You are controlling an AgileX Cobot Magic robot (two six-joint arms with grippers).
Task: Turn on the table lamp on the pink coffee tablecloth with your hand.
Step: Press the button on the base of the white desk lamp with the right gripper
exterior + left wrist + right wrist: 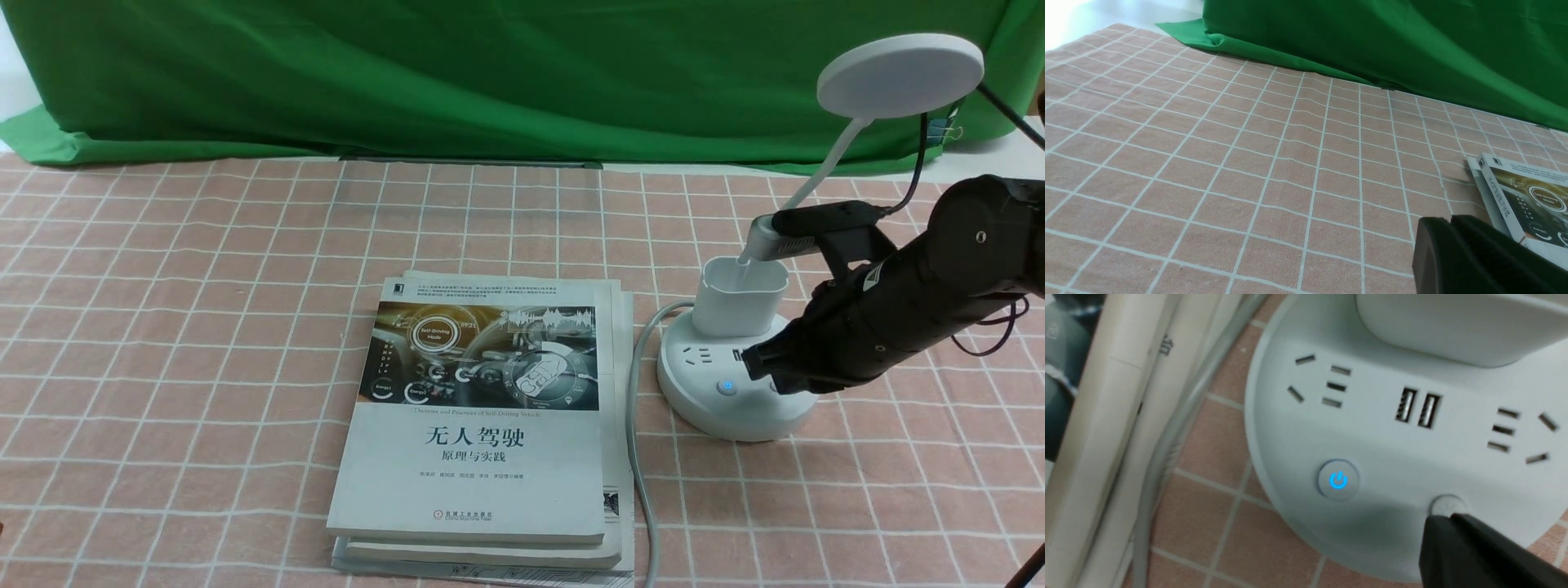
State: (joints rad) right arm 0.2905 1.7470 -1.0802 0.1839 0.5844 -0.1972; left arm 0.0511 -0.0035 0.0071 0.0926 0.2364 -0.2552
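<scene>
The white table lamp (pixel 739 384) stands on the pink coffee tablecloth (pixel 204 327) at the right, its disc head (pixel 900 75) unlit on a bendy neck above the oval cup (pixel 740 296). A blue power button (pixel 726 387) glows on its base (pixel 1392 457). My right gripper (pixel 755 363), the black hand, is shut, its tip over the base. In the right wrist view the shut tip (pixel 1443 518) rests at the edge of the second, unlit button (pixel 1447 505), beside the lit one (pixel 1338 480). My left gripper (pixel 1449 222) is shut and empty above the cloth.
A stack of books (pixel 482 433) lies on the cloth left of the lamp; the lamp's grey cord (pixel 637 457) runs between them toward the front edge. A green cloth (pixel 490 73) hangs across the back. The books' corner (pixel 1523 196) shows in the left wrist view.
</scene>
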